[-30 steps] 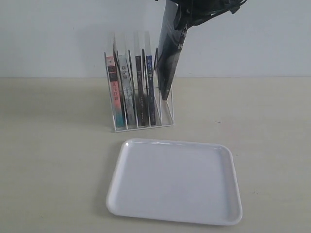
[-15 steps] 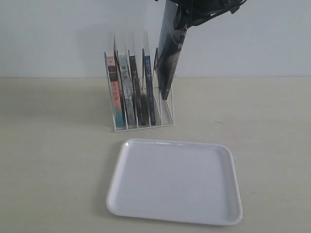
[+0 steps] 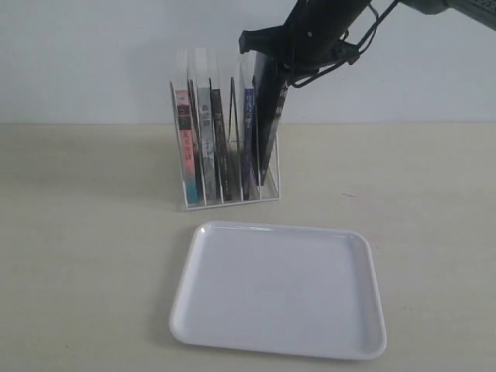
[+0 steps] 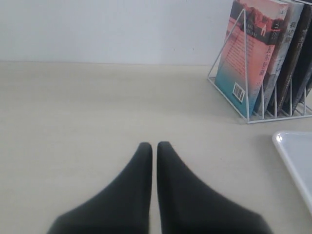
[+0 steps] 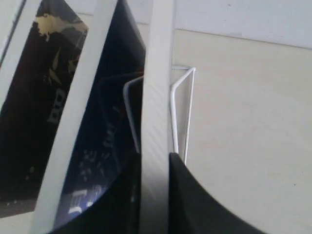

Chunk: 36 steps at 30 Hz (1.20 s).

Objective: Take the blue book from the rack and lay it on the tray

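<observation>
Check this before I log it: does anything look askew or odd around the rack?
Yes. The right gripper is shut on a dark book leaning in the end slot of the rack, not the blue-spined book beside it.

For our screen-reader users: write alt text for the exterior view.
The right gripper clamps the top of a dark book tilted in the end slot of a white wire rack, beside four other books, among them a blue-spined book. An empty white tray lies on the beige table in front of the rack.
</observation>
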Motion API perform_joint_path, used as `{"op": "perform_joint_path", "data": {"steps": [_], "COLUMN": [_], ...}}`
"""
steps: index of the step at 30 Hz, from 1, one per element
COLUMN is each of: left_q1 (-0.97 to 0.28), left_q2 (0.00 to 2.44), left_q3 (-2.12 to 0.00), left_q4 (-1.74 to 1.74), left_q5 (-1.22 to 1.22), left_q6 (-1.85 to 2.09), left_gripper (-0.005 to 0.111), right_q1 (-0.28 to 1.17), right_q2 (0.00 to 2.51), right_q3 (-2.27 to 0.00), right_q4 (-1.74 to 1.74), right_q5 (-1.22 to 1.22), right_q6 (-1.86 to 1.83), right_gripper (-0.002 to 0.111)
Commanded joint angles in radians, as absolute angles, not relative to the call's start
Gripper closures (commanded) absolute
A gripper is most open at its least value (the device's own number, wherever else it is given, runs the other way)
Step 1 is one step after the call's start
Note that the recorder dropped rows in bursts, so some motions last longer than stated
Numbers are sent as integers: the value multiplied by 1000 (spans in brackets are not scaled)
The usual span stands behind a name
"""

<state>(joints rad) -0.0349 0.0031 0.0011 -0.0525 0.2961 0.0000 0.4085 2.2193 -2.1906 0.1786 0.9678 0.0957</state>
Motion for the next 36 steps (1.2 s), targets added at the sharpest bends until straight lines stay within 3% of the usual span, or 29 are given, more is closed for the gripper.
{"op": "perform_joint_path", "data": {"steps": [1, 4, 9, 18, 25, 36], "left_q1": [-33, -33, -33, -33, -33, -33], "left_q2": [0, 0, 0, 0, 0, 0], "left_q3": [0, 0, 0, 0, 0, 0], "left_q4": [-56, -56, -56, -56, -56, -56], "left_q5": [292, 292, 292, 292, 292, 292], "left_q6": [0, 0, 0, 0, 0, 0], "left_gripper": [103, 103, 103, 103, 103, 103], "right_q1": [410, 410, 410, 444, 636, 638], "right_q2": [2220, 2220, 2194, 2034, 2043, 2183], "right_q3": [-2198, -2198, -2198, -2198, -2198, -2198], "right_q4": [139, 137, 137, 198, -11, -120], "right_q5": [986, 1033, 1085, 1121, 959, 924], "right_q6": [97, 94, 53, 24, 123, 310], "right_gripper": [107, 97, 70, 69, 69, 69]}}
